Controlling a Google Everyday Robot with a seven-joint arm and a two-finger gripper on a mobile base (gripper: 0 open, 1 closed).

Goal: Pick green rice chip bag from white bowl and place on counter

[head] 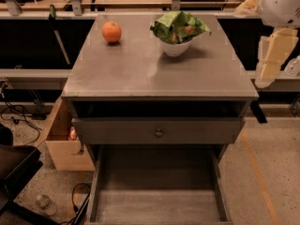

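Green rice chip bag (180,26) sits crumpled in the white bowl (175,48), spilling past its rim, toward the back of the matte grey counter (154,74). I see an orange (111,32) far left, well apart. Below, a knobbed drawer (158,131) juts slightly; a cardboard box (65,146) stands on speckled floor. The gripper (271,55) hangs beyond the counter's right edge; I cannot tell its opening.

Dim overhead light leaves a soft sheen on the counter (140,64), the pale claw (268,62) at right brightest.
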